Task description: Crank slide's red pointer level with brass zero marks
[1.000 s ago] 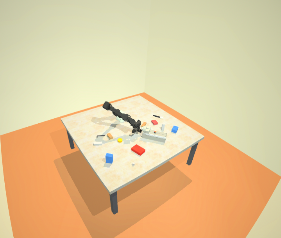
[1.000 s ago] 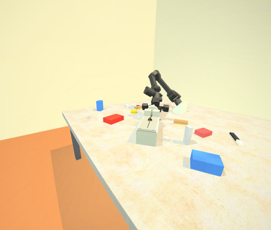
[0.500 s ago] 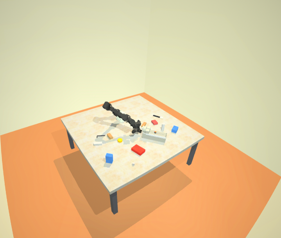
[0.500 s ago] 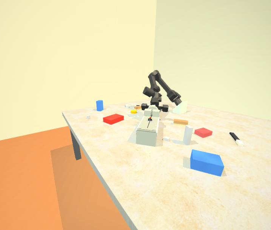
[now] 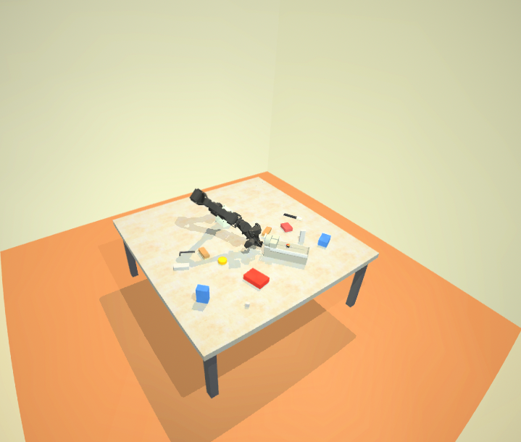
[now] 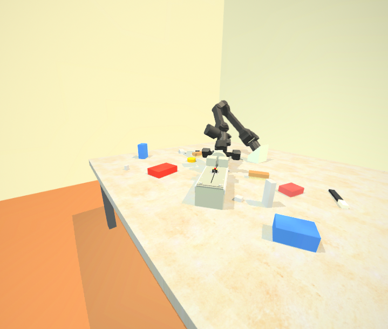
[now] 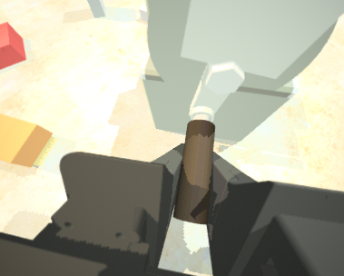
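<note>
The pale grey-green machine [image 5: 284, 256] [image 6: 209, 197] stands on the table. Its small red pointer [image 5: 288, 245] [image 6: 215, 169] sits on the top, near the crank-side part of the slot. I cannot make out the brass zero marks or tell whether the pointer is level with them. The brown crank handle [image 7: 200, 159] points back toward my gripper from the pale crank arm [image 7: 211, 93]. My gripper [image 5: 259, 243] [image 7: 192, 150] is shut on the handle, with one dark finger on each side. In the exterior view the fingertips are hidden behind the machine.
An orange block [image 6: 258, 174] [image 7: 11, 136], a flat red block [image 6: 291, 189] [image 7: 4, 47] and an upright white block [image 5: 302, 236] [image 6: 269, 192] lie to one side of the machine. A larger red block [image 5: 256, 278] [image 6: 162, 170] and a yellow disc [image 5: 222, 260] lie on the other.
</note>
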Controlling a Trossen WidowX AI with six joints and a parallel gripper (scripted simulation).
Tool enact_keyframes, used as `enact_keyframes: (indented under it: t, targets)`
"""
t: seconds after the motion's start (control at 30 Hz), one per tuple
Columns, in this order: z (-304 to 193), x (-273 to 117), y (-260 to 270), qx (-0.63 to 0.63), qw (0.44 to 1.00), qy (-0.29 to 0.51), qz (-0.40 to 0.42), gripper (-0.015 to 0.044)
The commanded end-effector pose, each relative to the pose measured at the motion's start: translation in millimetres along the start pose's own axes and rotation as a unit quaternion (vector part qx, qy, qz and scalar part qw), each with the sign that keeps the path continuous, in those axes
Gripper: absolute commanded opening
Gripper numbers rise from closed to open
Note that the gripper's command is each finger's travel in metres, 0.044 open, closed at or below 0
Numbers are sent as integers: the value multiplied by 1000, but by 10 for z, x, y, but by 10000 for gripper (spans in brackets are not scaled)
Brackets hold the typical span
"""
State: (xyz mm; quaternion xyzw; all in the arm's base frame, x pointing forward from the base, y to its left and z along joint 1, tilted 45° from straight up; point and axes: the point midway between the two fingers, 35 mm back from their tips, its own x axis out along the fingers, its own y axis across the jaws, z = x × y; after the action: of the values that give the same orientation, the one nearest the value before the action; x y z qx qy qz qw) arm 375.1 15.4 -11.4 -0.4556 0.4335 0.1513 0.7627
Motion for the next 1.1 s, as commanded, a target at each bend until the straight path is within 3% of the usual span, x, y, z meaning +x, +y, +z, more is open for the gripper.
enact_keyframes:
  t: [0.0, 1.07]
  targets:
    - [-10, 7, -93, 6, 1000, 2, -10, 0]
    - [-5, 1, -124, 6, 1000, 2, -10, 0]
